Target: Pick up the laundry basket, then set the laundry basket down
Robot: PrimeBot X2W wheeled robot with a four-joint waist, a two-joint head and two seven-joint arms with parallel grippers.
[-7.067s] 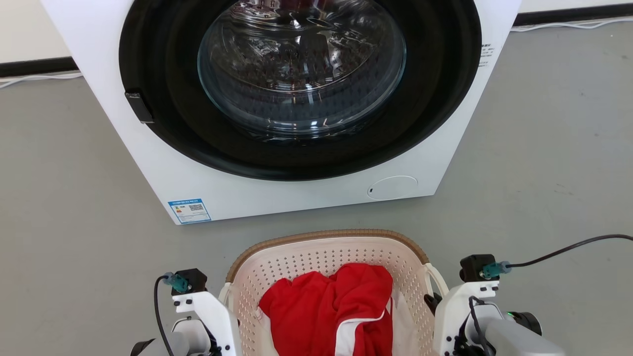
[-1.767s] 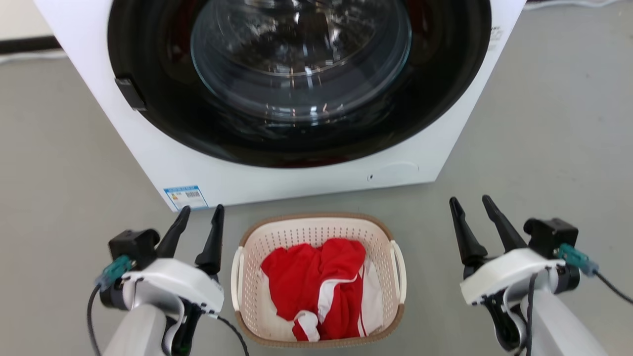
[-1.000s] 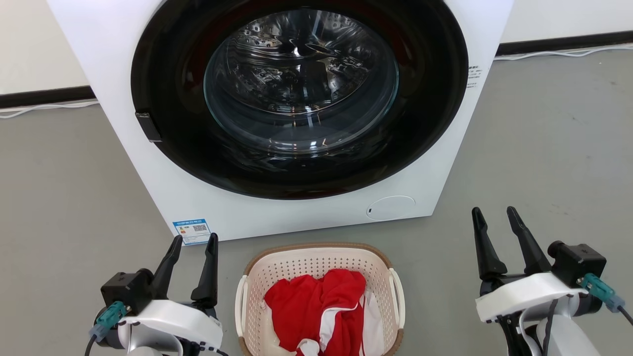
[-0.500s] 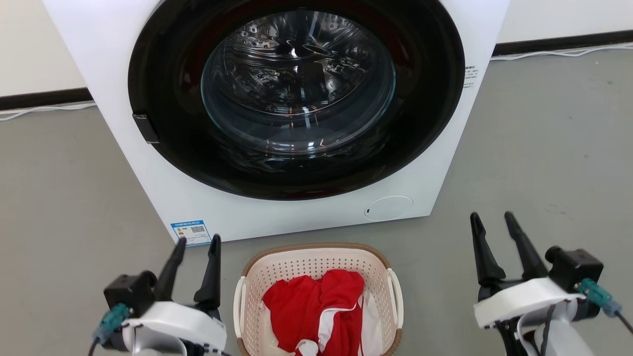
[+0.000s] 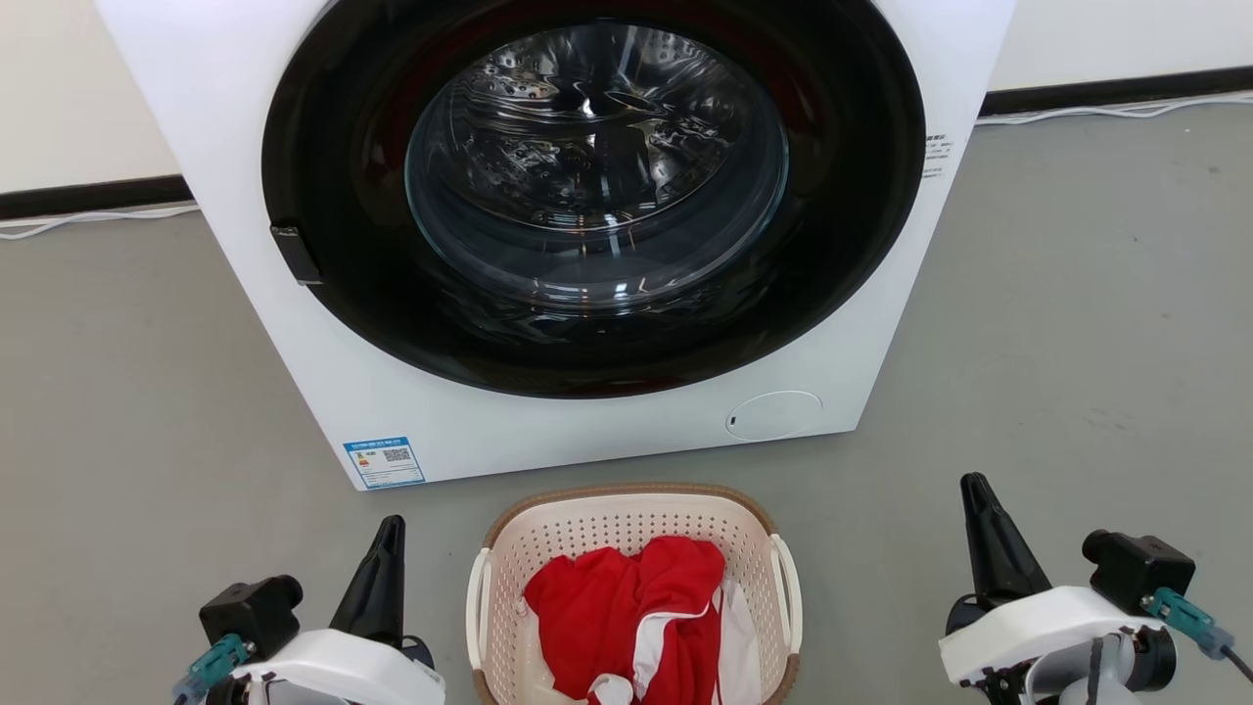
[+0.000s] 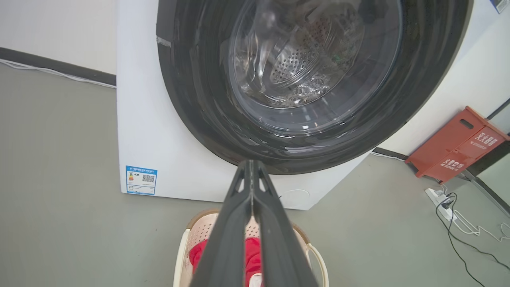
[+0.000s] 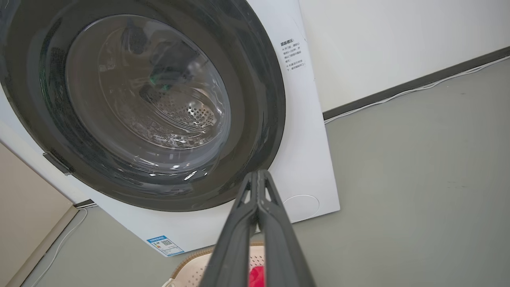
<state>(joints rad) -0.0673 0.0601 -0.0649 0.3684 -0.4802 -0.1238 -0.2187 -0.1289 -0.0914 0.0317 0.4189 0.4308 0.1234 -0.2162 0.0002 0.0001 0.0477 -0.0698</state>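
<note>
The basket [image 5: 587, 524] is set on the floor [image 5: 147, 392] before the washer [image 5: 323, 323], red cloth [image 5: 626, 607] inside, likely for loading. The left gripper [image 5: 390, 534] and right gripper [image 5: 977, 490] are closed on nothing, 1 at each side, clear of it; set-down is judged done.

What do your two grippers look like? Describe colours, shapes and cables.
The left gripper and right gripper match: long, dark, tapering fingers with triangular cut-outs near the tips, on a white moulded shell. Beside each shell sits a black block with a teal connector and dark cable.
</note>
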